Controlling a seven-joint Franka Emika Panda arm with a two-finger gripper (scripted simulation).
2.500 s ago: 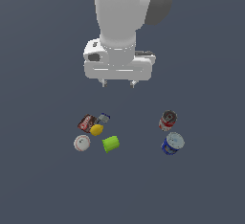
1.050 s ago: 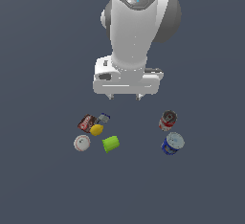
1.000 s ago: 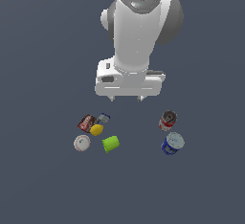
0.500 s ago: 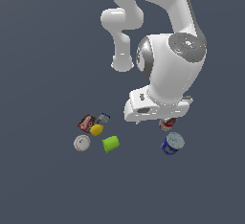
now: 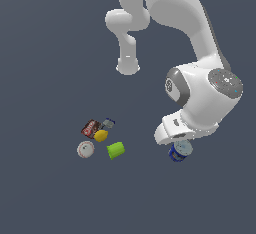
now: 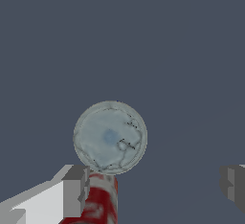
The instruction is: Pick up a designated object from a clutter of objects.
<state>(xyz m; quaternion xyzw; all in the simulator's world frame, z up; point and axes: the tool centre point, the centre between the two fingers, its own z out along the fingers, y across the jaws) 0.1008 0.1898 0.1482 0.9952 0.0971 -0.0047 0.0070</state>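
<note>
**Arm over the blue can, nothing lifted yet**

In the exterior view, the arm reached down toward the exterior view's right, its wrist hanging directly above the blue can (image 5: 180,151). Only the can's lower body and part of its pale lid showed beneath the white wrist housing; the fingers themselves were hidden there. The can appeared to sit on the dark floor (image 5: 50,198), not raised. Well apart, toward the exterior view's left, lay the rest of the clutter: a red-brown box (image 5: 90,127), a small blue-grey item (image 5: 108,123), a lemon (image 5: 101,136) touching or nearly touching the box, a baseball (image 5: 85,149) and a green cup (image 5: 115,150). The red can could not be made out in this view, presumably hidden behind the wrist.

In the wrist view, the blue can's round silvery lid (image 6: 110,137) faced the camera squarely. The gripper (image 6: 155,185) stood wide open, one finger (image 6: 76,190) at each side with empty space between them. The lid sat ahead of the gap rather than inside it. The red can (image 6: 99,201) lay just beside the blue one, next to one finger.

As a judgement: the approach looked largely done, while centring the fingers around the can, descending, closing and lifting all remained. The red can's closeness to one finger could cause a bump.
</note>
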